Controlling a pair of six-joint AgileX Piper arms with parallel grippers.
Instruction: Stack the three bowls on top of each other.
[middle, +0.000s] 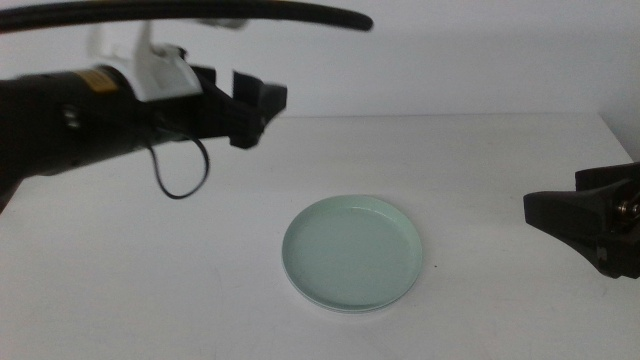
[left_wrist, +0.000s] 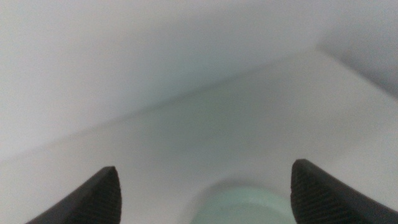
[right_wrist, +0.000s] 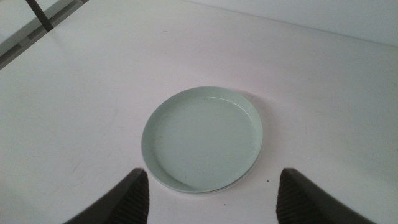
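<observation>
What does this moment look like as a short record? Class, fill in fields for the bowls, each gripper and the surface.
Bowls: mint green bowl on top; an edge of another shows beneath; a third cannot be told
Left gripper: raised, behind and left of the bowls, jaws open, empty
Right gripper: raised, at the right edge, jaws open, empty
Surface: white table

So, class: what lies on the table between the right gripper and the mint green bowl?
Nothing: in the middle view, bare white table separates the right gripper from the mint green bowl.
</observation>
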